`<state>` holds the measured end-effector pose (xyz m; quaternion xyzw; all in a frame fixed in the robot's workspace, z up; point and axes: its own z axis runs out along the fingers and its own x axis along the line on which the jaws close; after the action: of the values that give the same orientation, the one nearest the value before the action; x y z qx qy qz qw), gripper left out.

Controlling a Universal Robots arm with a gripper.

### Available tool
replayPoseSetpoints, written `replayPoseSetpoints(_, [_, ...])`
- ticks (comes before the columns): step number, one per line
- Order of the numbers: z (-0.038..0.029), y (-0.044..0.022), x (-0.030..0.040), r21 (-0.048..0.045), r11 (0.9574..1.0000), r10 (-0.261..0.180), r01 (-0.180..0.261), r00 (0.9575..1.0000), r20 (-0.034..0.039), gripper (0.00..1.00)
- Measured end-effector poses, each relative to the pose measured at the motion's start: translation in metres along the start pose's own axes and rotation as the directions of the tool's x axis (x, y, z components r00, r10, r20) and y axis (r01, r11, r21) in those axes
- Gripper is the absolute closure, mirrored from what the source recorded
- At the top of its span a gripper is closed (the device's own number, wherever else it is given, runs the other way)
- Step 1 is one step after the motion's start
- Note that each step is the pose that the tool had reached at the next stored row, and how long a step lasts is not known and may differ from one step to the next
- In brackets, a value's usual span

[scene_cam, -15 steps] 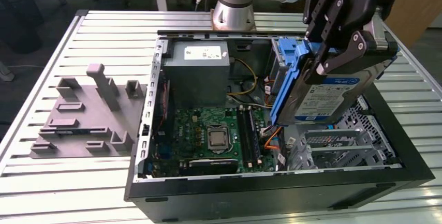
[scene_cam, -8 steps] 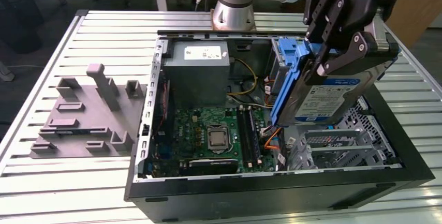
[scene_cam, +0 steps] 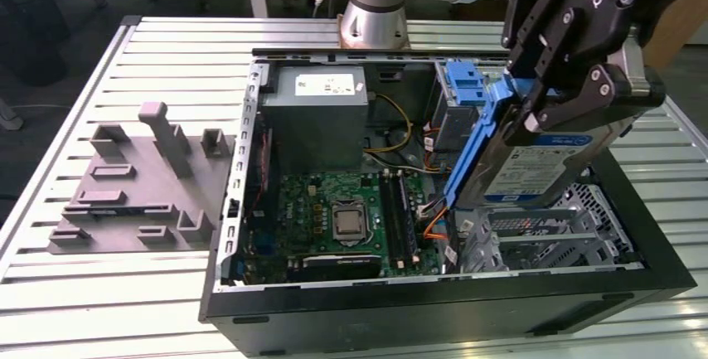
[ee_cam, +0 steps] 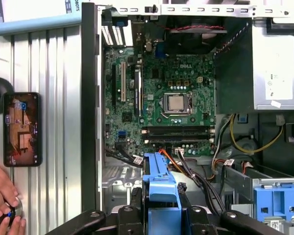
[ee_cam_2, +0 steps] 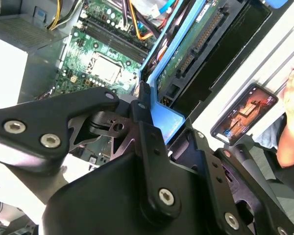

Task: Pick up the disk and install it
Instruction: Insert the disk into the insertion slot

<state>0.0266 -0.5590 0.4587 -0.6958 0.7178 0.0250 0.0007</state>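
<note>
The disk [scene_cam: 540, 170], a silver-grey drive with a white-and-blue label in a blue carrier frame, hangs tilted above the open computer case [scene_cam: 443, 305] at the exterior view's right. My gripper [scene_cam: 562, 104] is shut on its upper end, one black finger on each face. Below it sits the perforated metal drive bay [scene_cam: 559, 235]. In the second wrist view the disk's [ee_cam_2: 186, 54] green circuit side shows beyond my gripper [ee_cam_2: 154, 122]. In the first wrist view the blue end of the disk [ee_cam: 161, 182] sticks out between the fingers of my gripper [ee_cam: 161, 208], over the case's lower corner.
Inside the case lie the green motherboard [scene_cam: 343, 210], a grey power supply box [scene_cam: 315, 118], a blue latch with cage [scene_cam: 459, 85] and loose cables [ee_cam: 196, 171]. A grey fixture [scene_cam: 133, 185] stands at the exterior view's left. A phone [ee_cam: 22, 129] and a person's hand [ee_cam: 2, 196] lie beside the case.
</note>
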Motion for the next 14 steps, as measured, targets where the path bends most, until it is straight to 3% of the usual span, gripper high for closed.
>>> replayPoseSetpoints(8, [0.0030, -0.0146, 0.0028, 0.0000, 1.0000, 0.000, 0.000, 1.0000, -0.0010, 0.64])
replayPoseSetpoints(14, [0.0055, -0.0298, 0.0046, 0.0000, 1.0000, 0.000, 0.000, 1.0000, -0.0009, 0.64])
